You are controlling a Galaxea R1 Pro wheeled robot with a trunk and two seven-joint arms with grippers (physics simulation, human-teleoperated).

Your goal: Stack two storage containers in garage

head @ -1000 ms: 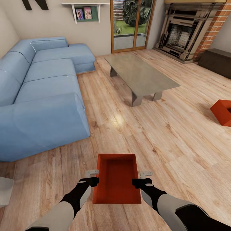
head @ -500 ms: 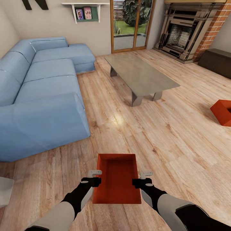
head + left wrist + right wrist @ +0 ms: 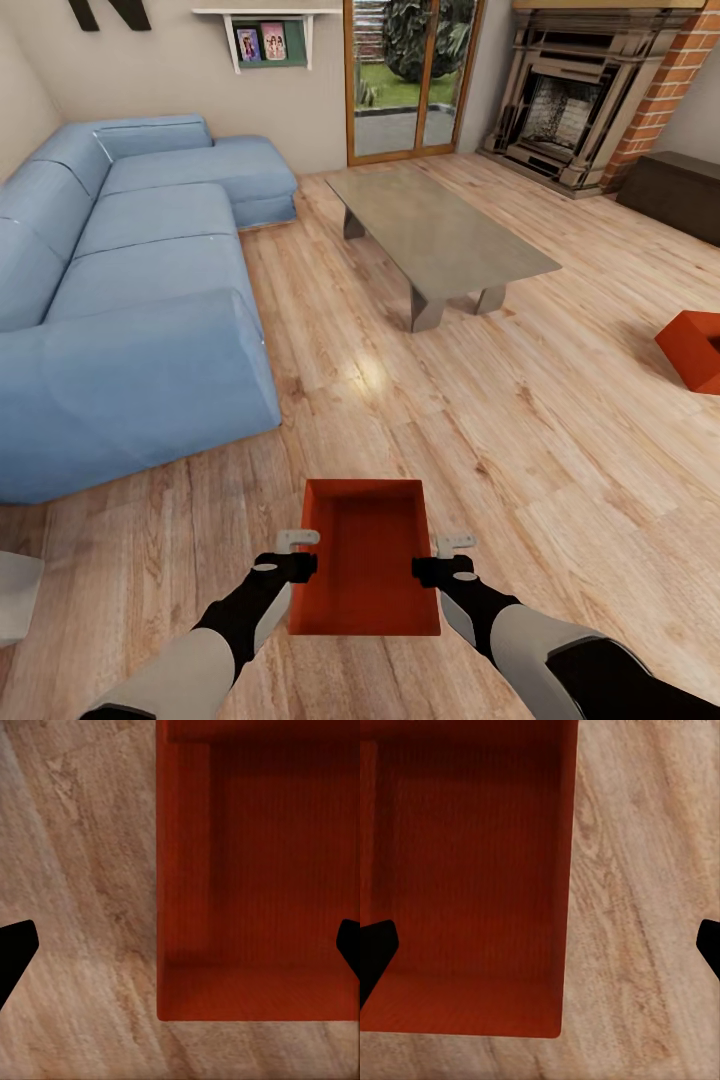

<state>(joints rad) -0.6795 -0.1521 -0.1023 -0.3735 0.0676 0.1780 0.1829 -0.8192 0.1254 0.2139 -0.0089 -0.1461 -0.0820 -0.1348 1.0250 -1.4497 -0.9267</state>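
Both end effectors flank one red-orange storage container (image 3: pixel 365 560) on the light wood plank floor (image 3: pixel 520 440) of the living room, right in front of the robot. In the head view the left end effector (image 3: pixel 297 552) sits at the container's left long wall and the right end effector (image 3: pixel 445 556) at its right long wall. From the wrist views each one is spread wide, with one dark fingertip (image 3: pixel 15 952) over the floor outside the wall and the other over the bin's inside; the left end effector (image 3: pixel 180 952) straddles the left wall of the container (image 3: pixel 255 870), and the right end effector (image 3: pixel 540 952) straddles the right wall of the container (image 3: pixel 472 870). Whether any finger touches the wall is hard to tell.

A second storage container (image 3: pixel 695 350) lies on the floor far to the right, cut by the picture's edge and well apart from the first. A blue corner sofa (image 3: pixel 120 290) fills the left side, a grey low table (image 3: pixel 440 235) stands in the middle distance, and a brick fireplace (image 3: pixel 580 100) is at the far right, beside a glazed door (image 3: pixel 410 75).
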